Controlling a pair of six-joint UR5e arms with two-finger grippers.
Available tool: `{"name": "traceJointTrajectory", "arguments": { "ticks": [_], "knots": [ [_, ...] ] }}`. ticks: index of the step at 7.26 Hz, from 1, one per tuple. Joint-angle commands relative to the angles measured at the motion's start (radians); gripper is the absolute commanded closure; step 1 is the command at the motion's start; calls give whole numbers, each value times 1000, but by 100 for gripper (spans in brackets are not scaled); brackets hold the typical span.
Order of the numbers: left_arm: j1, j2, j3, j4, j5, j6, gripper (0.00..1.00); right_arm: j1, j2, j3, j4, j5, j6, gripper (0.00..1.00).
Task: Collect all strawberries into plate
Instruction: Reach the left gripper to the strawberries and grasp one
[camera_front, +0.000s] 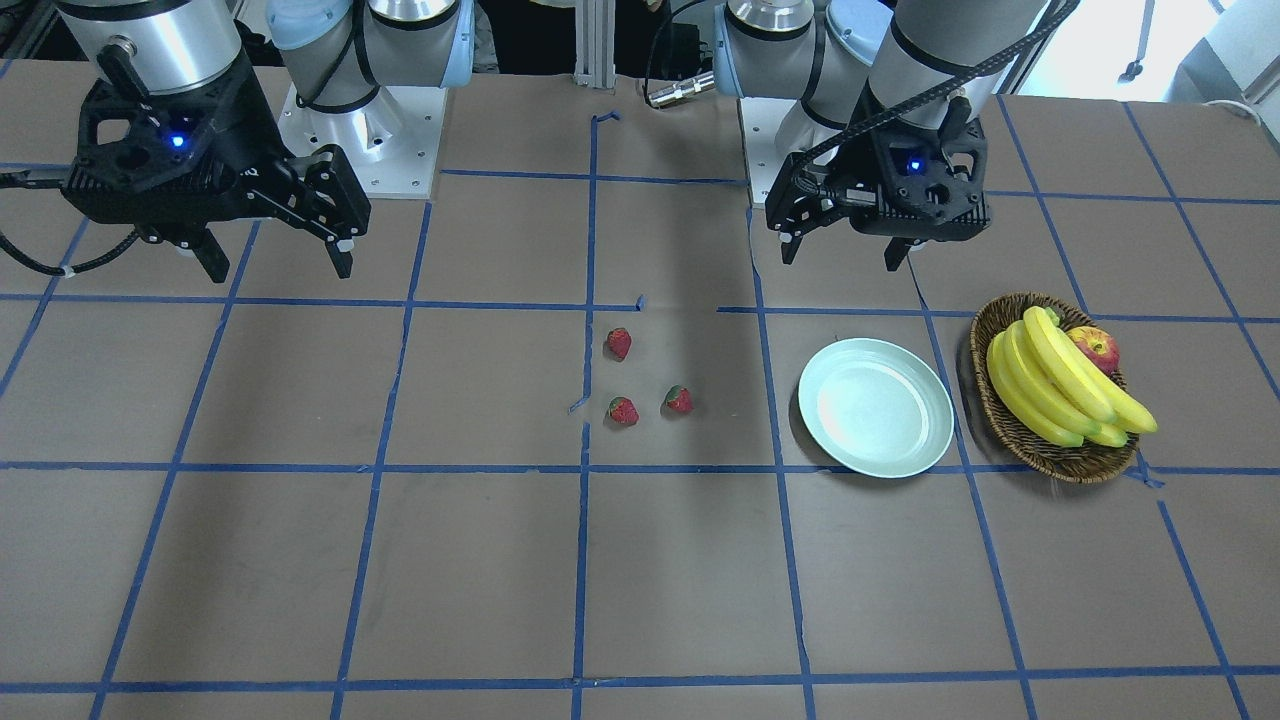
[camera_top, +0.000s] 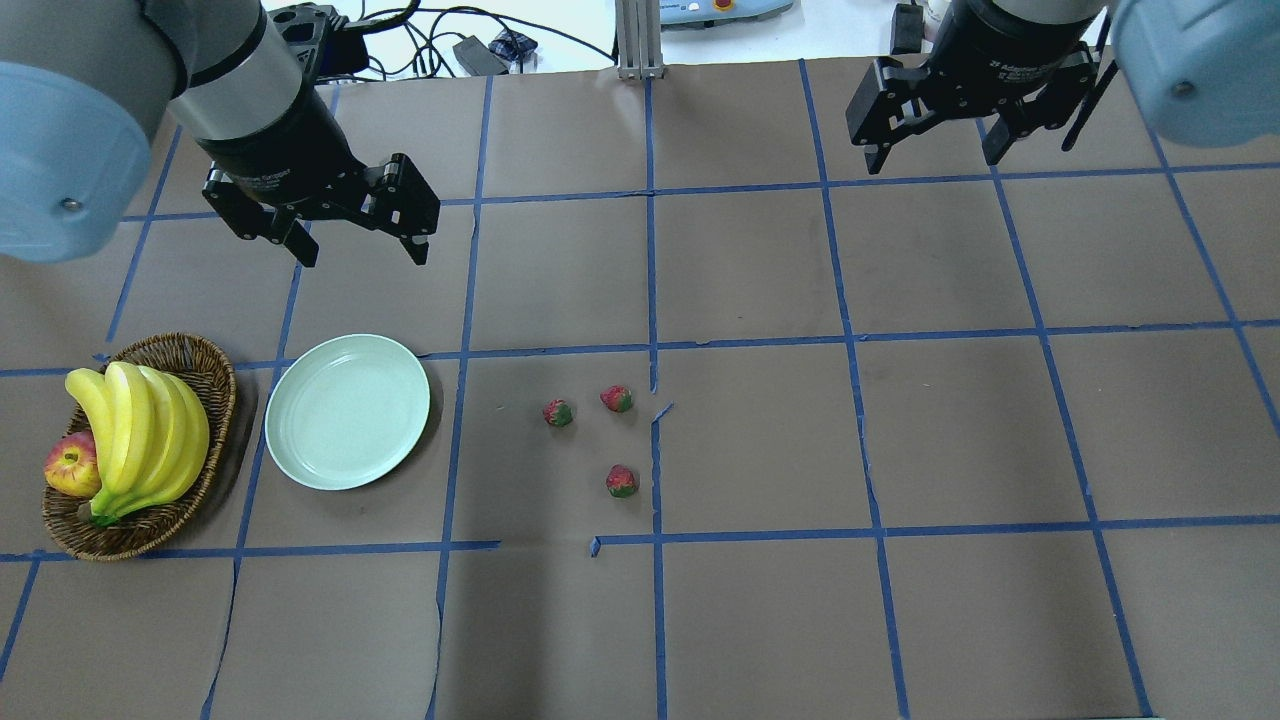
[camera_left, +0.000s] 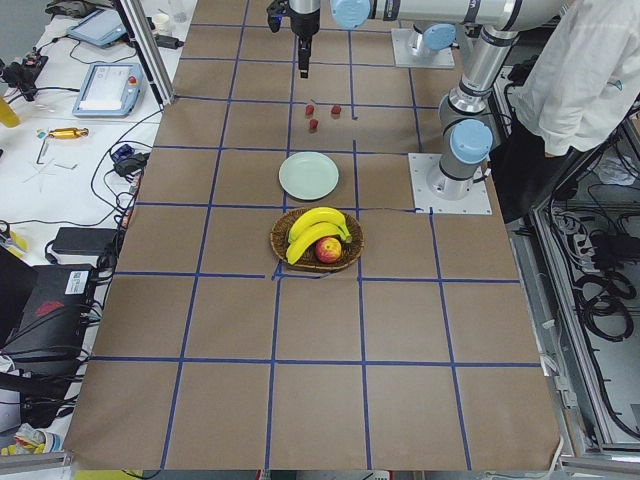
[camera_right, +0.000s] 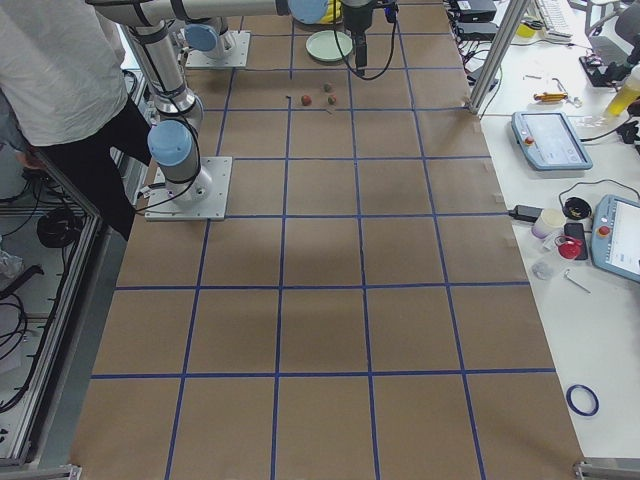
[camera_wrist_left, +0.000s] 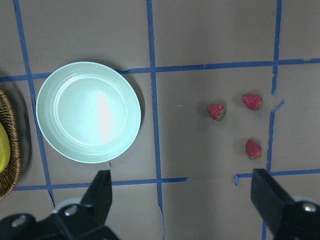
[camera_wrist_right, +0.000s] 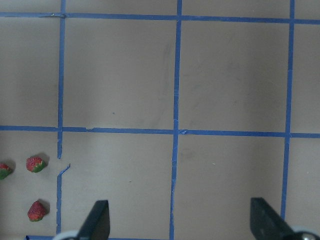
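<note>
Three strawberries lie near the table's middle, one (camera_top: 558, 412) nearest the plate, one (camera_top: 617, 398) beside it and one (camera_top: 621, 481) closer to the robot. They also show in the front view (camera_front: 619, 343) and the left wrist view (camera_wrist_left: 217, 111). The pale mint plate (camera_top: 347, 411) lies empty to their left, also seen in the left wrist view (camera_wrist_left: 88, 111). My left gripper (camera_top: 362, 258) hangs open and empty above the table. My right gripper (camera_top: 933, 162) hangs open and empty over the far right, well away from the berries.
A brown wicker basket (camera_top: 205, 358) with a bunch of bananas (camera_top: 140, 430) and an apple (camera_top: 70, 465) stands just left of the plate. Blue tape lines grid the brown table. A person (camera_left: 590, 70) stands by the robot's base.
</note>
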Motion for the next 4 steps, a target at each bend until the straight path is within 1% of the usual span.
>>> {"name": "traceJointTrajectory", "arguments": {
  "ticks": [1,2,3,4],
  "knots": [
    [-21,-58,-46,47,-25,-25,0,0,0,10,-1,-2,2,0],
    [-70,-88,-124,195,-7,-46,0,2,0,10,0,0,7,0],
    [-97,-114,-196,285,41,-59,0,2,0,10,2,0,7,0],
    [-101,-151,-258,393,2,-98,0,2,2,10,3,1,8,0]
  ]
}}
